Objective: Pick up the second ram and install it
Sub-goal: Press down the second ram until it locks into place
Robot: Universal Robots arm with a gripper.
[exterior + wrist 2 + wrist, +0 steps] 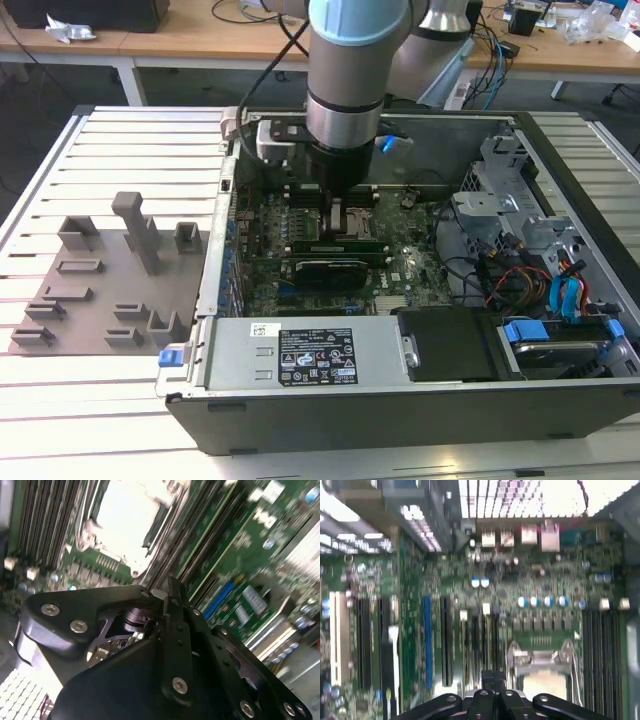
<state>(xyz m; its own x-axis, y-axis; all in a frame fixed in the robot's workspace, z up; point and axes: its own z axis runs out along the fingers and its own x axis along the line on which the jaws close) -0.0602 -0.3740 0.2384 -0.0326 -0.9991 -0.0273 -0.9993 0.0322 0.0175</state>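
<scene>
The second ram [335, 244], as far as I can make out, is the thin green stick that's sitting flat along the memory slots, just on the label side of the CPU socket [352, 212]. Can't tell if that's one stick or two side by side.

The gripper [335, 208] is hanging right above that spot, deep inside the open computer case [560, 400]. In both wrist views the fingertips [172, 591] are pressing together with nothing showing between them, and they're pointing down at the motherboard [410, 580] next to the socket's metal frame [540, 665].

Stuff crowding it:
- a wide black card [325, 270] is lying just past the green stick, toward the power supply [300, 352] with the white label
- the arm's fat grey wrist [345, 110] is blocking the far half of the board in the exterior view
- a tangle of coloured cables [520, 285] and the drive cage [500, 175] are filling the case's right end in that view

Outside the case, the grey holder blocks [140, 232] are standing on a grey mat [100, 300] at the slatted table's [120, 130] left side in the exterior view.
</scene>
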